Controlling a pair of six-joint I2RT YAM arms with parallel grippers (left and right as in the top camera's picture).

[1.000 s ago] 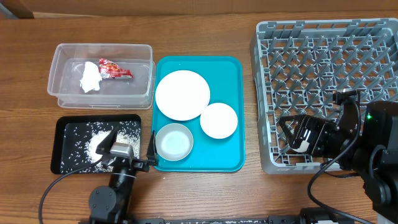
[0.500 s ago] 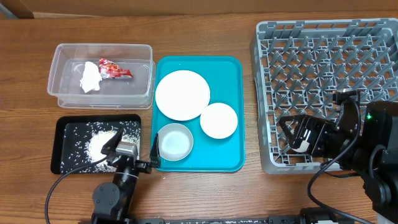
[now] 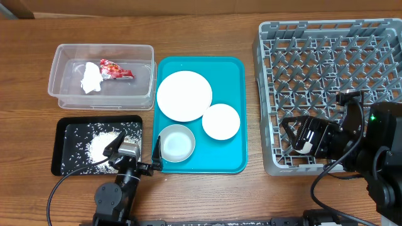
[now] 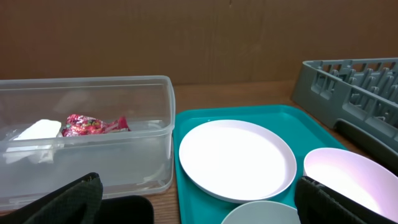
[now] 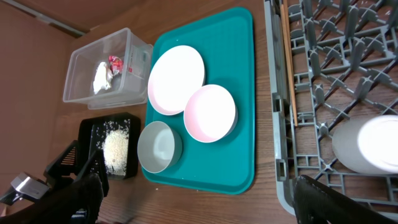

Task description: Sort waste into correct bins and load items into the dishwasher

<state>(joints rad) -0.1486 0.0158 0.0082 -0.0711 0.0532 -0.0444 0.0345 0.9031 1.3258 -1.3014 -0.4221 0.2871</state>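
Left gripper [image 3: 134, 152]: released, fingers wide apart, holds nothing. Hangs low over the bench [image 3: 207, 31] at the robot-side left corner of the teal tray [image 3: 235, 69]. One finger above the right edge of the black tray [image 3: 66, 129], the other just beside the teal tray's left rim, near the bowl [image 3: 175, 143].

Right gripper [image 3: 290, 135]: also released, empty. Sits right of the teal tray, over the robot-side left part of the grey dish rack [image 3: 326, 37].

On the teal tray: large white plate [image 3: 184, 95] toward the far left. Smaller dish [image 3: 220, 121] right of centre, rim meeting the plate's rim; resting on it or only touching, cannot tell. Bowl in the robot-side left corner, upright, empty, just beside both.

Left of the teal tray, far end: clear bin [image 3: 63, 53], just beside the tray's rim. Holds a red wrapper [image 3: 116, 71] and crumpled white paper [image 3: 92, 78], side by side.

Left of the teal tray, robot side: black tray, with rice [image 3: 100, 147] scattered across it and heaped toward its right half.

Right of the teal tray: dish rack, parted from it by a strip of bench. From the right wrist: chopsticks [image 5: 287, 62] lie along the rack's row nearest the tray. Round white item [image 5: 373, 144] sits in the rack farther from the tray, type unclear.
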